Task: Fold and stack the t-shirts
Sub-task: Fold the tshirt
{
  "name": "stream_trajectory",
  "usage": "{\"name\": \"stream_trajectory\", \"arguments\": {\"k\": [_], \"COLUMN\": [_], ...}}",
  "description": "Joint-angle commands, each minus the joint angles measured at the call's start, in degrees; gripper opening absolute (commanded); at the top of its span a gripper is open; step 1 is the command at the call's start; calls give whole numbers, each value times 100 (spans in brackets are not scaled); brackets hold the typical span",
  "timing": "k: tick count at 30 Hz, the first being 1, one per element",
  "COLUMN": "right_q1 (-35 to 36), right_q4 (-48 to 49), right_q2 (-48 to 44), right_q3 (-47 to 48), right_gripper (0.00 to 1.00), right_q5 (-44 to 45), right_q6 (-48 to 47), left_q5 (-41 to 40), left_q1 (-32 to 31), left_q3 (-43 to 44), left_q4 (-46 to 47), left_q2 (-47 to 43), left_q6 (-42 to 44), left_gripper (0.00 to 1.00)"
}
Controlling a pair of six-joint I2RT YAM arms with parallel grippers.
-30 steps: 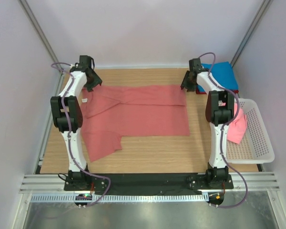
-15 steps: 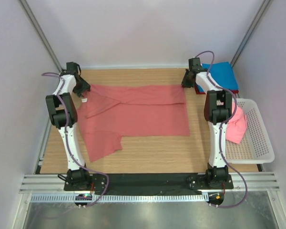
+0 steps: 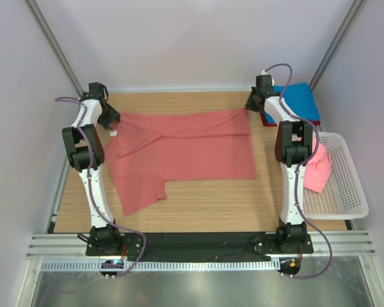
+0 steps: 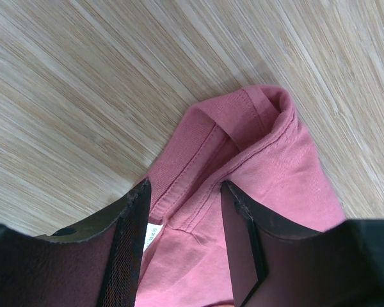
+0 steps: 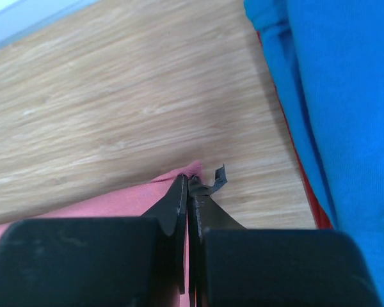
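Midway, by the look of it: on the desk [image 3: 198, 211] the salmon-red t-shirt [image 3: 185, 150] lies partly folded. A pink t-shirt [image 3: 317, 169] waits crumpled in the white basket [image 3: 349, 185]. At the far right corner a blue t-shirt [image 3: 297, 102] sits folded on what seems a dark red t-shirt [image 5: 310, 192], only its edge showing. The right gripper [image 5: 189, 182] has its fingers pressed together on the salmon-red shirt's far corner. The left gripper [image 4: 182, 192] holds its fingers apart, straddling the collar.

Right end effector [image 5: 187, 182] pinched closed; left end effector [image 4: 184, 188] parted.
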Motion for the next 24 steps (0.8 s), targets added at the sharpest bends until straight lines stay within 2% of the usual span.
{"name": "stream_trajectory", "arguments": {"k": [1, 7, 8, 10, 14, 18, 21, 24], "right_q1": [-96, -34, -43, -43, -52, -43, 106, 281], "right_q4": [557, 741, 768, 560, -363, -1759, -1964, -1912], "right_q2": [-150, -439, -449, -379, -343, -632, -940, -1318], "right_q3": [190, -3, -47, 58, 488, 665, 97, -562], "right_gripper": [1, 2, 7, 26, 37, 38, 30, 28], "right_q5": [77, 42, 50, 59, 322, 622, 551, 438], "right_q6": [-42, 20, 20, 81, 256, 660, 767, 705], "left_q5": [-385, -351, -324, -193, 62, 203, -51, -333], "left_q1": [232, 276, 285, 276, 268, 233, 127, -74], "left_q3": [-51, -51, -59, -68, 19, 334, 625, 311], "left_q4": [-246, -299, -299, -272, -290, -595, -1245, -1424], "left_q2": [305, 314, 305, 261, -2, -441, -556, -960], "left_q6": [14, -39, -48, -48, 22, 75, 268, 435], "left_gripper": [50, 50, 50, 50, 52, 54, 54, 54]}}
